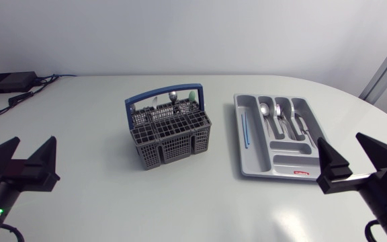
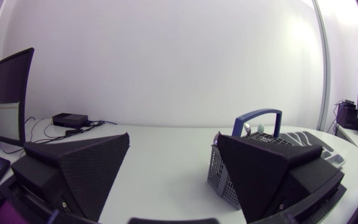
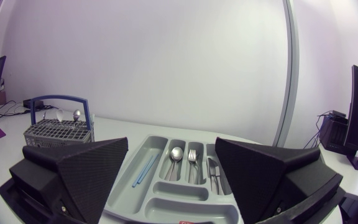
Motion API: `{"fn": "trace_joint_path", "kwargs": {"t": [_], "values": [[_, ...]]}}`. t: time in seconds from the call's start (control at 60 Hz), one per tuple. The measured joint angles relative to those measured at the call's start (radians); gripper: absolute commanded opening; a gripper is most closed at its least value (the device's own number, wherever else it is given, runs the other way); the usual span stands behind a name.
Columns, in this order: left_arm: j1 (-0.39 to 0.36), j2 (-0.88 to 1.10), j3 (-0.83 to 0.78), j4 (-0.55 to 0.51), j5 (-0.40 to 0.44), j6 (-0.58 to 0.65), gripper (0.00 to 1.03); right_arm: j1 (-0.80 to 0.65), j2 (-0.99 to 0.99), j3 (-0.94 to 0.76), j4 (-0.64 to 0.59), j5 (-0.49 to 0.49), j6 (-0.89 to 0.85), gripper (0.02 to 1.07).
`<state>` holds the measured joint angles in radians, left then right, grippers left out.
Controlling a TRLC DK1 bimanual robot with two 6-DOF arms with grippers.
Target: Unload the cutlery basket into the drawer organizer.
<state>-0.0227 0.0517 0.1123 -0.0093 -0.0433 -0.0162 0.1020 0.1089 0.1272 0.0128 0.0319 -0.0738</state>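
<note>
A dark grey cutlery basket (image 1: pixel 170 133) with a blue handle (image 1: pixel 163 101) stands mid-table; spoon heads (image 1: pixel 172 96) and a green piece poke out at its back. Right of it lies the light grey drawer organizer (image 1: pixel 247 151), which holds spoons (image 1: pixel 266 111), forks, knives and two thin blue sticks (image 1: pixel 244 129). My left gripper (image 1: pixel 22 153) is open near the front left edge, well short of the basket (image 2: pixel 225 177). My right gripper (image 1: pixel 355 153) is open at the front right, with the organizer (image 3: pixel 157 138) just ahead and the basket (image 3: pixel 58 130) farther off.
A black box (image 1: pixel 9 82) with cables sits at the table's back left corner. Bare white tabletop (image 1: pixel 113 202) spreads in front of the basket and between the two grippers.
</note>
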Motion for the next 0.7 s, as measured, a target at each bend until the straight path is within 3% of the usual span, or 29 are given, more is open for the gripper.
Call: {"fn": "trace_joint_path", "kwargs": {"t": [0.283,0.4,0.567,0.7], "values": [[-0.035,0.376,0.229,-0.004,-0.005,-0.003,0.96,0.042,0.302,0.186,0.013,0.026,0.02,1.02],[-0.067,0.59,0.364,-0.079,-0.054,0.003,0.94,0.056,0.444,0.268,-0.004,0.026,0.023,1.02],[-0.145,0.87,0.578,-0.23,-0.097,0.194,0.92,0.108,0.613,0.382,-0.095,0.025,0.023,1.02],[-0.155,1.003,0.68,-0.297,-0.046,0.292,0.92,0.163,0.725,0.45,-0.171,0.024,0.022,1.0]]}}
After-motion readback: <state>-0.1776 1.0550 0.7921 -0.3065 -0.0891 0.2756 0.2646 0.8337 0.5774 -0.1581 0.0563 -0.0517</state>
